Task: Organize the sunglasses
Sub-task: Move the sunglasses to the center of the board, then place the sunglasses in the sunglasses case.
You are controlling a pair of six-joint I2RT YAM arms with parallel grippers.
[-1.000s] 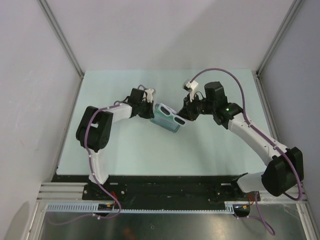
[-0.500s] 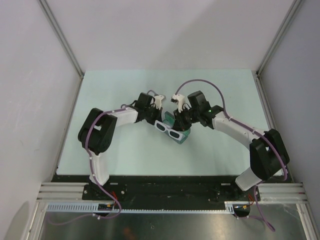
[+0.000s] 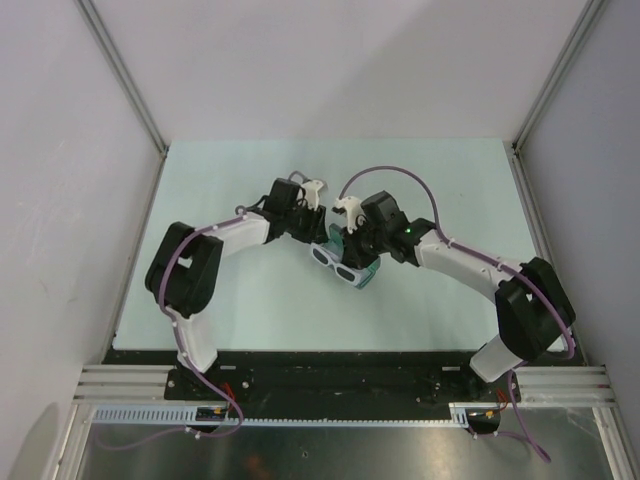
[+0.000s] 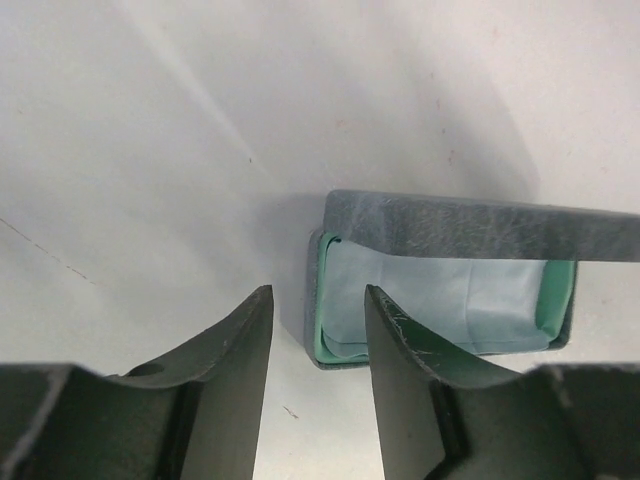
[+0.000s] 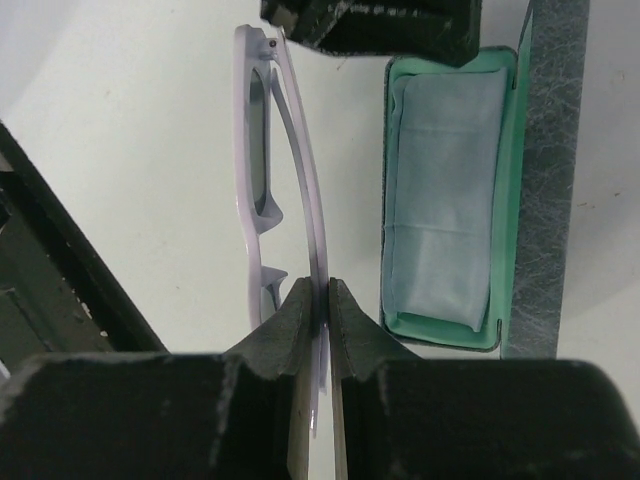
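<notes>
The right jaws are shut tight on the sunglasses [image 5: 256,140]. They pinch a thin white part near the middle of the pair. From there one end of the sunglasses sticks straight out in front of the right jaws. The dark lenses sit on the left side and a slim white arm runs along next to them. I cannot tell if the sunglasses touch the worktop [image 5: 150,150] or hang just over it.

Just to the right of the right jaws is the case [image 5: 545,150]. It is open. Its grey lid stands up on the far right side, and the inside is green. A pale blue cloth [image 5: 445,200] lies flat in the case. The sunglasses are beside the case, not in it.

The left jaws are apart and hold nothing. The case [image 4: 440,225] is a little way in front of them and off to their right. Its lid is up, and the cloth [image 4: 440,300] shows under it.

From above, the two sets of jaws are close together, facing each other, with the case between them. The sunglasses [image 3: 342,266] sit at the near side of the case, under the right jaws.
</notes>
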